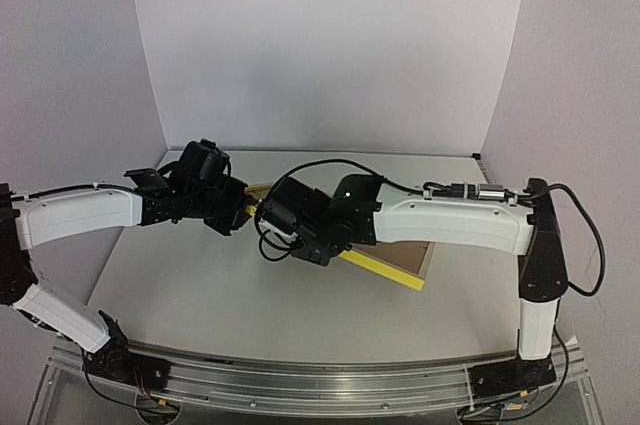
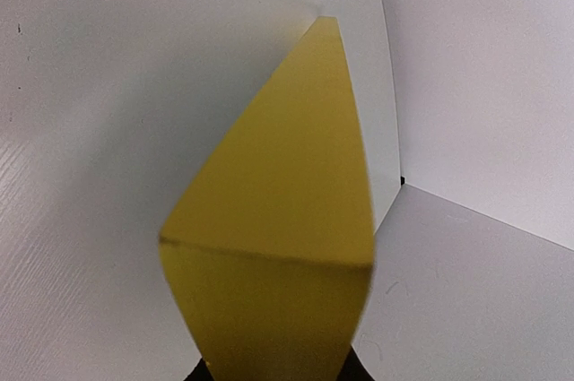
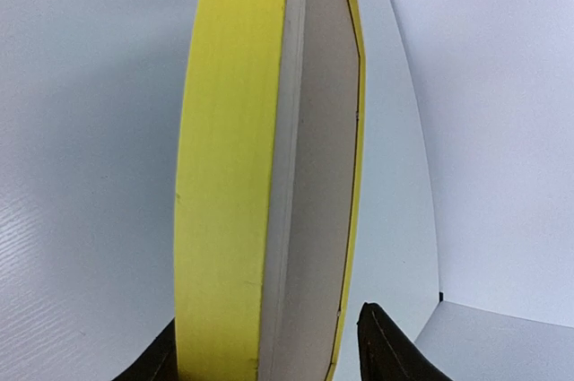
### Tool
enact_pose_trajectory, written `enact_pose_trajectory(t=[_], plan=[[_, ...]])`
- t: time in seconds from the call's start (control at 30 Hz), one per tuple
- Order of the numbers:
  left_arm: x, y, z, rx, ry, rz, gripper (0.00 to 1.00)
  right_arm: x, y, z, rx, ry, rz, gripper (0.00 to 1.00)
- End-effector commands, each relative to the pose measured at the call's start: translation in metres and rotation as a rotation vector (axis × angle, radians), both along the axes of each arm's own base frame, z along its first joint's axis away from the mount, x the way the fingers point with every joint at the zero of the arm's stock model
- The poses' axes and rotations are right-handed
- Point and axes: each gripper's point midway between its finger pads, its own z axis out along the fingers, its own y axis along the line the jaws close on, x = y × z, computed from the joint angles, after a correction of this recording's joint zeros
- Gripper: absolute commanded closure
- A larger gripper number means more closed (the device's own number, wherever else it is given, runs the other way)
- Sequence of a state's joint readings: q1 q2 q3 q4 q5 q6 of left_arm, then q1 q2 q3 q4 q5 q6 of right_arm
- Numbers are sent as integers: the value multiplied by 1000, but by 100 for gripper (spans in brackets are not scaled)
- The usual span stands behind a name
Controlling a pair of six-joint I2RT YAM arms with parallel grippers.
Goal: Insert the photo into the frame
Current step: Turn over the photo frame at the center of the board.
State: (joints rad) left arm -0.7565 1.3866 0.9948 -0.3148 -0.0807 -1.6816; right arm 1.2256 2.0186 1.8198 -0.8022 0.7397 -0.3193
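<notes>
The frame (image 1: 385, 272) is held up over mid-table, with a thin yellow edge and a brown inner face; both arms cover most of it. My left gripper (image 1: 243, 213) is at its left corner. In the left wrist view that yellow corner (image 2: 278, 220) fills the space between the jaws, and the left gripper (image 2: 278, 372) is shut on it. My right gripper (image 1: 268, 213) sits just beside it. In the right wrist view the right gripper (image 3: 269, 359) straddles the frame's yellow rail (image 3: 229, 175); the right finger (image 3: 386, 354) stands slightly off it. The photo is not visible.
The white table (image 1: 200, 285) is walled by white panels at the back and sides. The frame's brown backing (image 1: 414, 256) shows at its right end. The right arm's black cable (image 1: 585, 235) loops near the right wall.
</notes>
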Motion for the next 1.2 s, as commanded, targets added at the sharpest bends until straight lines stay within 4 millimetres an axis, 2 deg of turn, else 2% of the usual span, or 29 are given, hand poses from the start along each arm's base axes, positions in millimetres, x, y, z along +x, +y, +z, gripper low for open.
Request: enact_pose_trajectory(t=[0.0,0.07,0.13,0.2,0.23,0.27,0.3,0.33,0.37,0.53,0.63,0.73,0.8,0.87,0.93,1.1,1.17], plan=[[-2,16,-1,136,-5,-10,100,15,-21,10,-139,-116,-35,49],[-3,16,1,134,-10,-12,100,16,-24,8,-159,-122,-40,54],[-3,15,4,130,-22,-21,100,18,-26,9,-172,-141,-55,66],[-2,12,12,119,-54,-44,93,20,-27,15,-155,-160,-80,79],[-1,11,18,117,-79,-61,75,21,-26,21,-131,-166,-91,87],[-1,10,25,116,-100,-69,51,22,-24,29,-102,-171,-100,92],[0,12,35,119,-128,-75,17,23,-22,38,-73,-180,-109,96],[0,13,46,121,-161,-80,4,24,-21,48,-44,-188,-115,99],[0,15,58,125,-198,-86,1,24,-20,59,-18,-197,-118,100],[-8,39,143,128,-458,-90,0,35,-15,129,173,-235,-141,100],[-23,61,200,155,-659,-99,0,40,-16,171,332,-213,-139,100],[-40,79,236,205,-809,-117,0,39,-23,218,560,-138,-128,100],[-47,86,243,241,-854,-133,0,38,-36,247,711,-81,-135,100],[-50,87,239,274,-869,-156,0,31,-43,259,850,61,-100,100],[-50,84,235,317,-879,-196,0,24,-49,262,923,193,-55,100],[-43,63,222,407,-886,-331,0,10,-61,251,1081,482,-86,100],[-40,55,217,424,-892,-366,0,9,-63,251,1124,543,-91,100]])
